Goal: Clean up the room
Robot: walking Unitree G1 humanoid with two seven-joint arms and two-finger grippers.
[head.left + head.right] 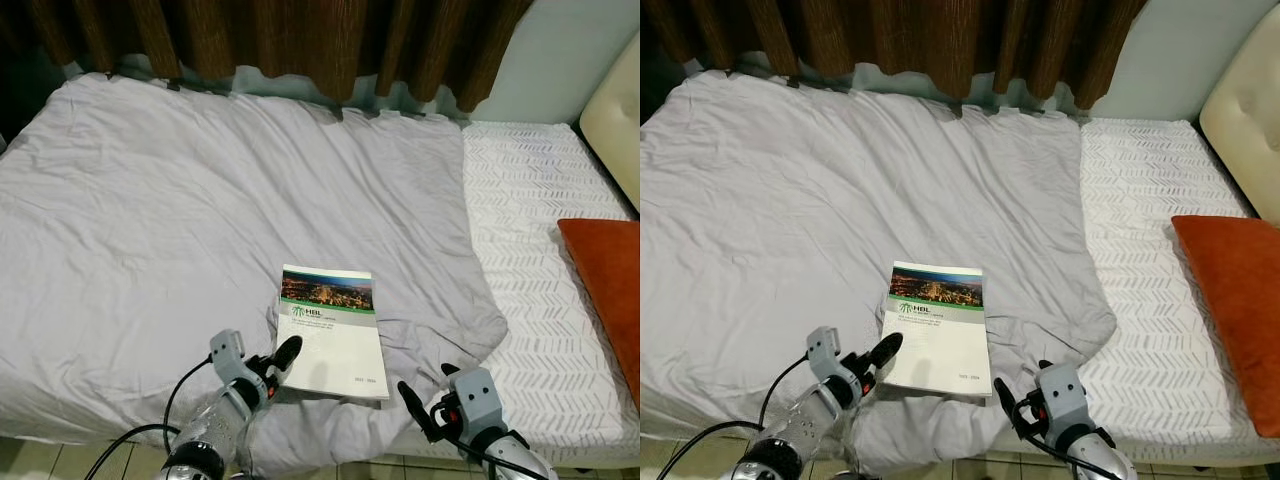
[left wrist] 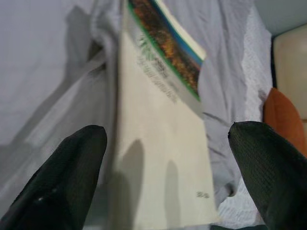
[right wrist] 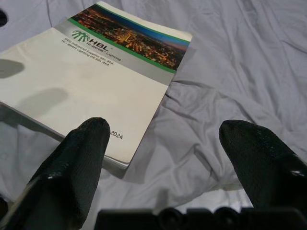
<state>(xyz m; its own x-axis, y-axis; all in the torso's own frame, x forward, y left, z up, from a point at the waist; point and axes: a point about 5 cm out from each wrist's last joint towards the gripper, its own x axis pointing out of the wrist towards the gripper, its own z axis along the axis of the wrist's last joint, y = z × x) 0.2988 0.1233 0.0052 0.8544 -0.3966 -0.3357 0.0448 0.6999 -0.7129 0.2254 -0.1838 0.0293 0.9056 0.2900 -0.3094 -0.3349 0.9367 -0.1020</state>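
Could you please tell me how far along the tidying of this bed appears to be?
Done: the grey duvet lies spread over the bed. In hand: the left gripper, open, sits at the near left corner of the catalogue; the right gripper, open, waits off its near right corner. Left: the catalogue is not yet lifted off the duvet.

- One book (image 1: 331,331) lies on the one grey duvet (image 1: 150,250).
- One orange pillow (image 1: 610,300) lies right of that duvet.
- Two grippers, left (image 1: 277,362) and right (image 1: 428,400), sit near the book.
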